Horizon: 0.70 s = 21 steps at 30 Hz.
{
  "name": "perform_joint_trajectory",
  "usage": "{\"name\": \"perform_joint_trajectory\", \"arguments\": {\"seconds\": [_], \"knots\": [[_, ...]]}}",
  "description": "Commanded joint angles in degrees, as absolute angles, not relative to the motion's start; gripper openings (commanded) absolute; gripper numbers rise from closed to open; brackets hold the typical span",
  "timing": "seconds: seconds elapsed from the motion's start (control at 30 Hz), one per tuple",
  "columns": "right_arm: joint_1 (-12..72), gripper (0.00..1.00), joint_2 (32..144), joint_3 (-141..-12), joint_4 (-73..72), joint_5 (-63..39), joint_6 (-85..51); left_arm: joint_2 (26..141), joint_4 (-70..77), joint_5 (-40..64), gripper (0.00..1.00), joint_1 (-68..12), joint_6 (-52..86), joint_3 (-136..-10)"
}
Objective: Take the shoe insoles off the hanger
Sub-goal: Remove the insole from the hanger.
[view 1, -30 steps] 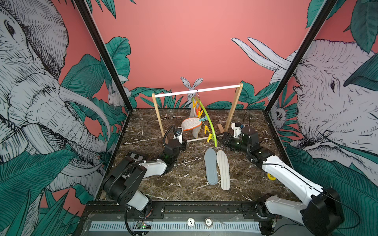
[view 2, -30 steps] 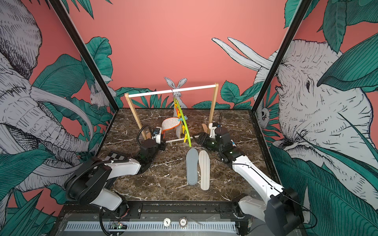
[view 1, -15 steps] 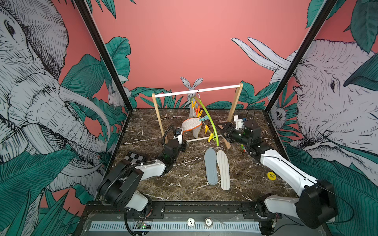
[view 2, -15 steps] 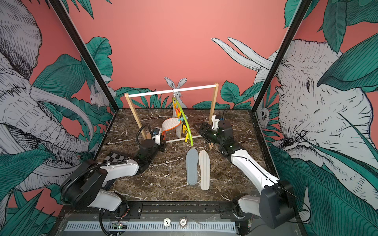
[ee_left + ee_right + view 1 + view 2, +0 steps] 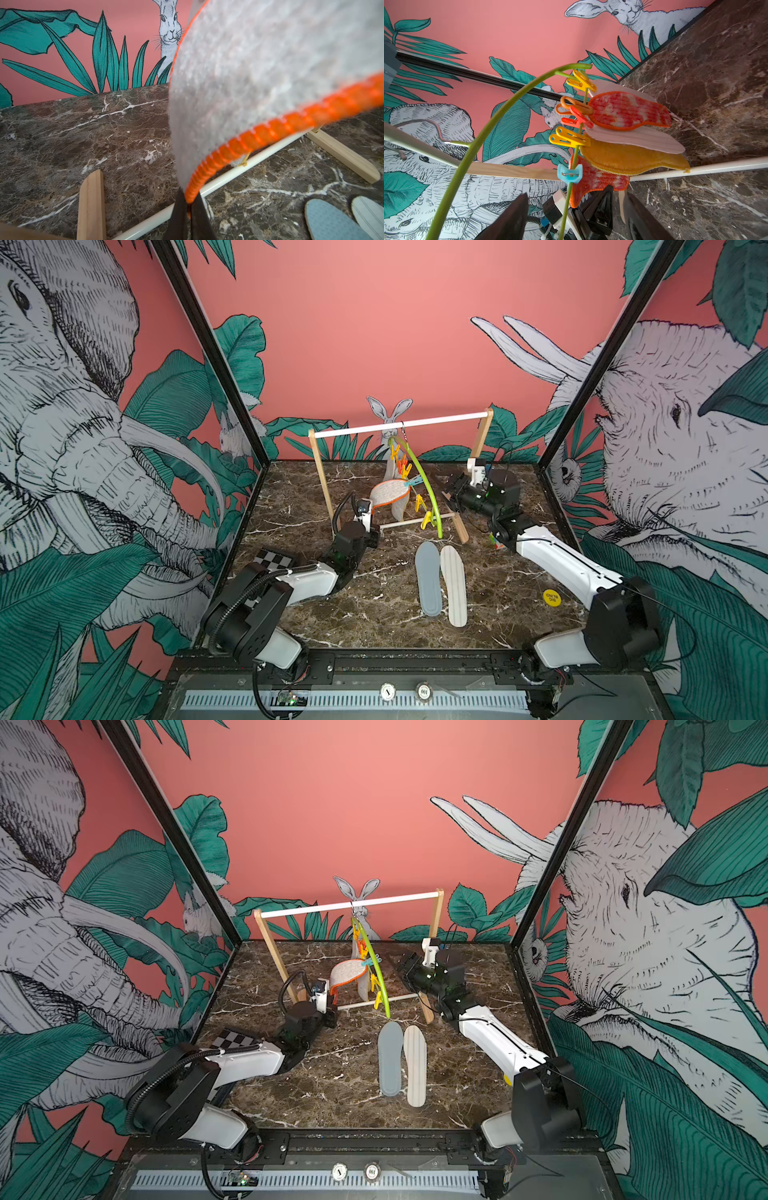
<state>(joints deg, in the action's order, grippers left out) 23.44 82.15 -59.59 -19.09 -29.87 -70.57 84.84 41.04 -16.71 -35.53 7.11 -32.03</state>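
Pulling the orange-edged insole (image 5: 388,499) free looks like the current step. The left tool (image 5: 188,209) is clamped on its stitched rim, stretching it sideways from the hanger (image 5: 422,477), I'd guess so the peg slips. The right tool (image 5: 451,495) sits just beside the hanger with jaws spread and nothing in them, maybe there to steady the arc.

The left wrist view shows the pinch up close but no pegs. The right wrist view shows the blue peg (image 5: 569,171) biting that insole, with several more clipped along the hanger. The grey insole (image 5: 428,576) and striped insole (image 5: 454,585) lie on the bench (image 5: 332,614), so those are done.
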Motion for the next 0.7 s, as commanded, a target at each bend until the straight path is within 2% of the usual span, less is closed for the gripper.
{"name": "perform_joint_trajectory", "arguments": {"seconds": [0.0,0.67], "knots": [[24.4,0.69,82.9,-61.6,-22.9,-30.8,-71.1,84.9,41.7,-16.5,0.0,-35.2,7.9,-33.4],[26.8,0.53,88.2,-65.5,-23.9,-30.4,-70.3,84.1,41.3,-16.2,0.0,-35.2,8.0,-32.6]]}}
